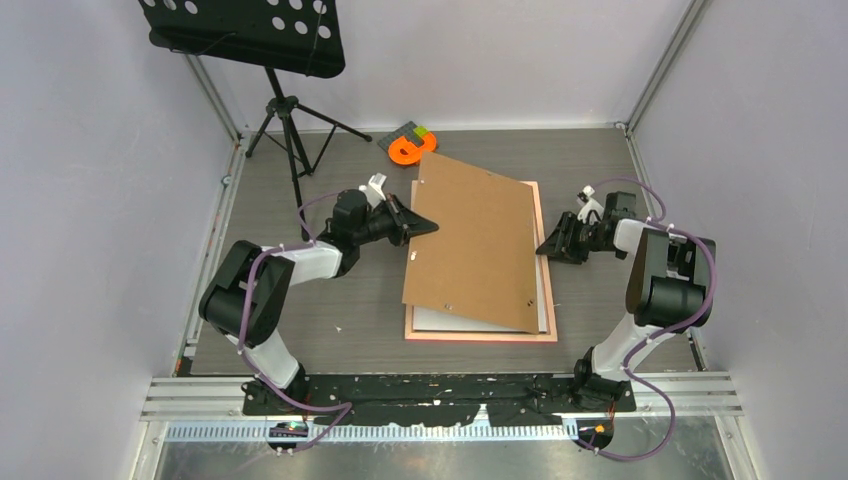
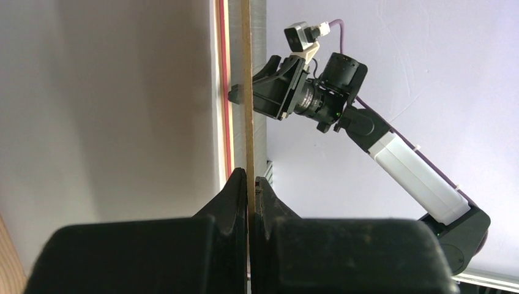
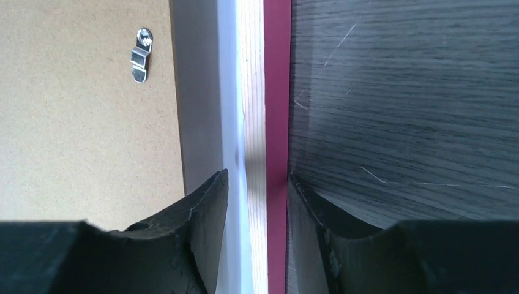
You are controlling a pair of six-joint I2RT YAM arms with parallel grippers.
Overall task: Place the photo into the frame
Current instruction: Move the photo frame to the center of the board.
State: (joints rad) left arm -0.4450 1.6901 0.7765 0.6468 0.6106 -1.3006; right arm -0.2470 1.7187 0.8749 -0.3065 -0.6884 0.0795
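Left gripper (image 2: 250,184): fully closed on the left long edge of the thin brown backing board (image 1: 475,240), about halfway along it.
Right gripper (image 3: 257,184): jaws half apart, astride the right rail of the salmon-pink picture frame (image 1: 480,338). Only the right finger looks to be bearing on the rail.
Frame: lies flat on the dark wood-grain table (image 1: 330,300) between the arms, long axis running near to far.
Board: lies over the frame but skewed, its far-left corner hanging past the frame's far rail.
Photo: no print face shows. A white sheet (image 1: 440,322) lies inside the frame under the board, and I cannot tell whether it is the photo face down.
Key relation: the board sits right of the left gripper and must likely turn to square with the frame.
Room: bare table to the left. An orange tape-like object (image 1: 405,150) sits near the far-left corner.
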